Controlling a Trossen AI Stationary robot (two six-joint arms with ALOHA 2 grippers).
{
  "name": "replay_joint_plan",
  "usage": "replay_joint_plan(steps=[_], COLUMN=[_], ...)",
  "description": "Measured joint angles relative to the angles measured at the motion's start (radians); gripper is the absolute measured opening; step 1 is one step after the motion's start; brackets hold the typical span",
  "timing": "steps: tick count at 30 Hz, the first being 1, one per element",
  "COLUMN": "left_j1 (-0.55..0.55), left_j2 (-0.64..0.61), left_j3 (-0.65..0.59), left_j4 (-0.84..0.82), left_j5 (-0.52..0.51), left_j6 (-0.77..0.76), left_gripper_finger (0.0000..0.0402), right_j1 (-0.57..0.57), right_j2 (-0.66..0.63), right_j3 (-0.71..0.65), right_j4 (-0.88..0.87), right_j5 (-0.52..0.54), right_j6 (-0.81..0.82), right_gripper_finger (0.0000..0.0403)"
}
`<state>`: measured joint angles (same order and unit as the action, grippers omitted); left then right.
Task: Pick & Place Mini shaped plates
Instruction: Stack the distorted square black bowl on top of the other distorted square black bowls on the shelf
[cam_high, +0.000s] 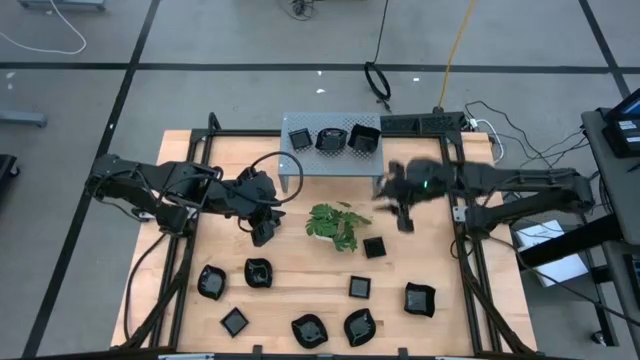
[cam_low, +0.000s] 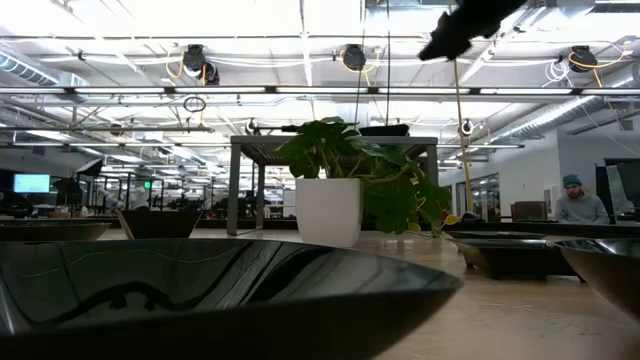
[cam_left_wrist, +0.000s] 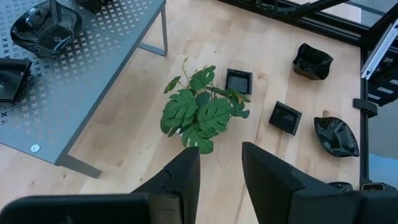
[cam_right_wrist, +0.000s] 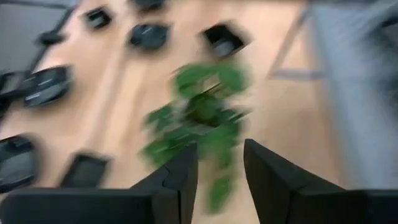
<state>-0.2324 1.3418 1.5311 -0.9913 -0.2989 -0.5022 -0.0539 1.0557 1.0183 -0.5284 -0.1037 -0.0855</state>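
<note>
Near edge of wooden table (cam_high: 300, 262): row of glossy black mini shaped plates (cam_high: 258, 272), eight in all on the wood, mix of square and wavy-rimmed, spread along the front strip from left (cam_high: 211, 283) to right (cam_high: 419, 299); one small square plate (cam_high: 374, 247) sits just right of the plant. In low view a plate rim (cam_low: 230, 290) fills the foreground, others at right (cam_low: 510, 250). Mid table: green leafy plant (cam_high: 334, 225) in white pot (cam_low: 328, 212), roughly centre. Left tool (cam_high: 262, 232) hovers just left of plant, fingers (cam_left_wrist: 180, 180) apart w/ a clear gap, nothing btwn them; its wrist view looks down on plant (cam_left_wrist: 200, 112) and plates (cam_left_wrist: 285, 117). Right tool (cam_high: 404, 218) above table right of plant, motion-blurred; fingers (cam_right_wrist: 180, 177) parted w/ gap, empty, plant (cam_right_wrist: 199, 118) showing past them. Far side: grey perforated metal stand (cam_high: 330, 160) w/ three plates on top (cam_high: 329, 140), side by side. Behind stand: black power strip and cables (cam_high: 430, 122) at table's back edge. Low view far bkgd: a seated person (cam_low: 578, 200) at right, a screen (cam_low: 32, 183) at left. No readable brands, labels or writing anywhere.
</note>
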Motion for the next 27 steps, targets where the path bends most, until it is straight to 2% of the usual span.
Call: replay_joint_plan(steps=[7, 13, 16, 21, 27], left_j1=[-0.023, -0.039, -0.046, -0.055, -0.056], left_j2=[0.0, 0.0, 0.0, 0.0, 0.0], left_j3=[0.0, 0.0, 0.0, 0.0, 0.0], left_j4=[-0.001, -0.001, -0.001, -0.001, -0.001], left_j5=[0.006, 0.007, 0.008, 0.008, 0.008], left_j6=[0.0, 0.0, -0.004, -0.013, -0.027], left_gripper_finger=[0.0122, 0.0122, 0.0122, 0.0122, 0.0122], right_j1=[0.26, 0.417, 0.474, 0.537, 0.578], right_j2=[0.002, 0.001, 0.0, 0.001, 0.001], right_j3=[-0.112, -0.155, -0.198, -0.296, -0.366], right_j4=[-0.034, -0.147, -0.148, -0.124, -0.126], right_j5=[-0.001, -0.003, -0.018, -0.12, -0.166], right_j6=[0.295, 0.538, 0.658, 0.827, 0.93], right_gripper_finger=[0.0151, 0.0161, 0.0157, 0.0157, 0.0161])
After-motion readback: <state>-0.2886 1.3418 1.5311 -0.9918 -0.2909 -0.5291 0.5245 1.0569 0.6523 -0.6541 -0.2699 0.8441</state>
